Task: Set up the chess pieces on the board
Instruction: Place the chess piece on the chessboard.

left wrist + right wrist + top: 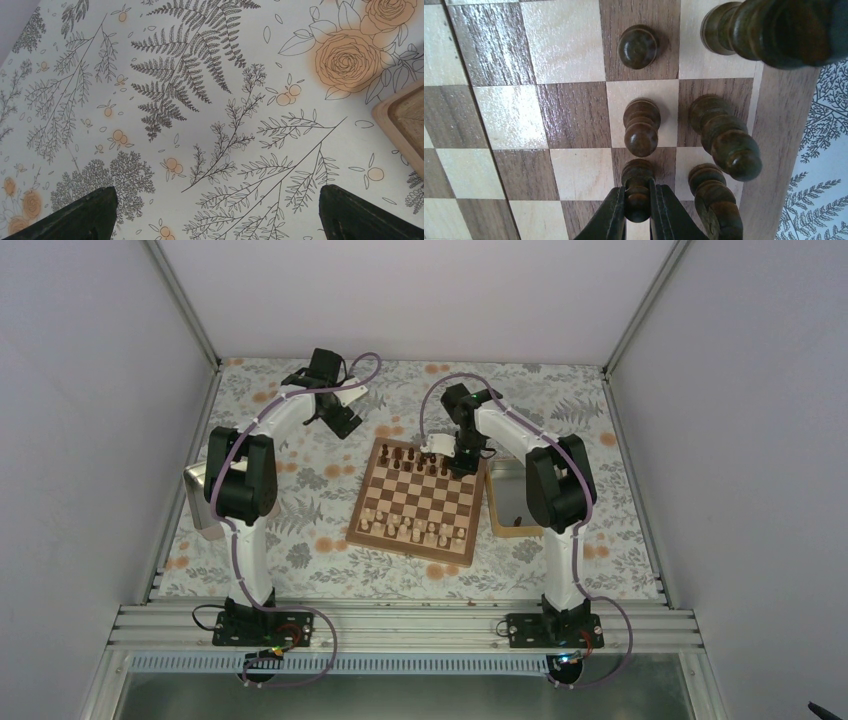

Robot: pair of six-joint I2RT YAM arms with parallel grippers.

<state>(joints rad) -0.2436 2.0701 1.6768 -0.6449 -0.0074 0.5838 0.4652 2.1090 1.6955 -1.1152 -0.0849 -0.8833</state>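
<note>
One dark turned-wood pawn stands upright on a dark square of the glossy chequered board, head toward my wrist camera. The right gripper pinches its neck. Other chess pieces stand upright nearby. My left gripper hangs spread over floral cloth. A tan-rimmed tray lies beside the board, and I can't tell its contents.

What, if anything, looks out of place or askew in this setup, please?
The board lies slightly turned against the edges of the table. Otherwise nothing stands out: the chess pieces near the right claw stand upright on their own squares, and the claw is shut on one pawn.
</note>
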